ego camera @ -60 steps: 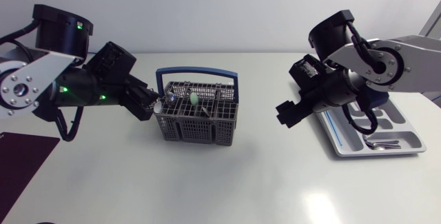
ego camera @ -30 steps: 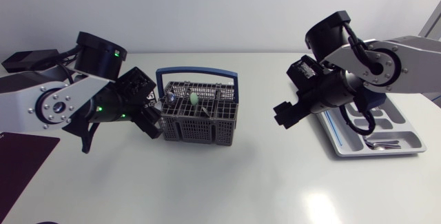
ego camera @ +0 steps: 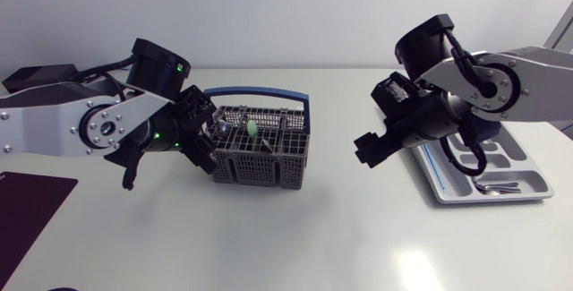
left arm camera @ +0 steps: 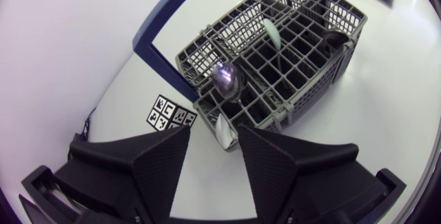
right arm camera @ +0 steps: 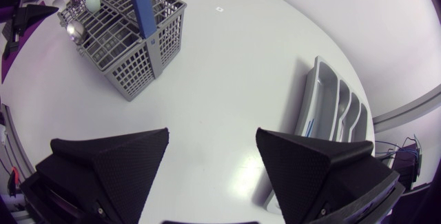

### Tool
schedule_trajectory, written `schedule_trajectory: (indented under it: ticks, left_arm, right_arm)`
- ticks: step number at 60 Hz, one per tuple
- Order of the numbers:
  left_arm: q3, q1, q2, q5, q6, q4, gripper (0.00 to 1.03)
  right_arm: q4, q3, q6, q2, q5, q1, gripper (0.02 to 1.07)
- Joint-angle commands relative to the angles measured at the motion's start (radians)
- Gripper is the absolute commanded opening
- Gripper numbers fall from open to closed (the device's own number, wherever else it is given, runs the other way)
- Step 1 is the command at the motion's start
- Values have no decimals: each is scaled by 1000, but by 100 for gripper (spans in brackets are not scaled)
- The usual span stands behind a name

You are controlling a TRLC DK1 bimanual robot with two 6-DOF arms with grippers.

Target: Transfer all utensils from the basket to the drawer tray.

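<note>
At the table's [ego camera: 295, 242] far left edge lies a dark mat [ego camera: 27, 203]. The left arm [ego camera: 89, 130] comes in just above it, and the left gripper [ego camera: 202, 148] sits just beside the grey basket's [ego camera: 269, 164] left wall. From the left wrist view, that gripper [left arm camera: 213, 138] has its 2 fingers a little apart, closed on nothing; the bowl of a spoon [left arm camera: 224, 133] leaning out of the basket's [left arm camera: 303, 107] nearest compartment shows right at the gap, close to one fingertip, though contact cannot be made out. A small black-and-white marker [left arm camera: 170, 112] lies on the table beside that corner. The basket stands upright under its blue handle [ego camera: 255, 94] and holds more utensils: a second shiny spoon [left arm camera: 227, 79] stands bowl-up in a compartment ahead of the gripper, and a pale green utensil [left arm camera: 271, 31] rises farther in — both also show from above, the spoon [ego camera: 218, 126] near the left rim and the green piece [ego camera: 254, 128] near the middle. Well apart to the right, the right gripper [ego camera: 369, 148] hangs over bare table between basket and drawer tray [ego camera: 448, 191]. Its own view shows the gripper [right arm camera: 212, 138] with fingers spread wide and nothing between them, the basket [right arm camera: 148, 52] far ahead to one side, the tray [right arm camera: 306, 107] to the other. A few metal utensils [ego camera: 497, 186] already lie in the tray's front compartment.
</note>
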Motion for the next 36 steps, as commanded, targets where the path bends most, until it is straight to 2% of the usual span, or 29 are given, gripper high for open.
schedule_trajectory:
  ticks: [1, 7, 19, 36]
  left_arm:
    - [36, -9, 32, -21, -10, -9, 46]
    - [44, -7, 35, -23, -17, -9, 41]
    - [55, -7, 52, -23, -28, -9, 24]
    - [59, -13, 57, -34, -36, -24, 8]
  right_arm:
    - [-8, -7, 23, 14, 11, 8, 93]
    - [-8, -9, 23, 14, 9, 8, 93]
    - [-8, -12, 23, 13, 11, 8, 93]
    - [-8, -19, 21, 5, 11, 8, 93]
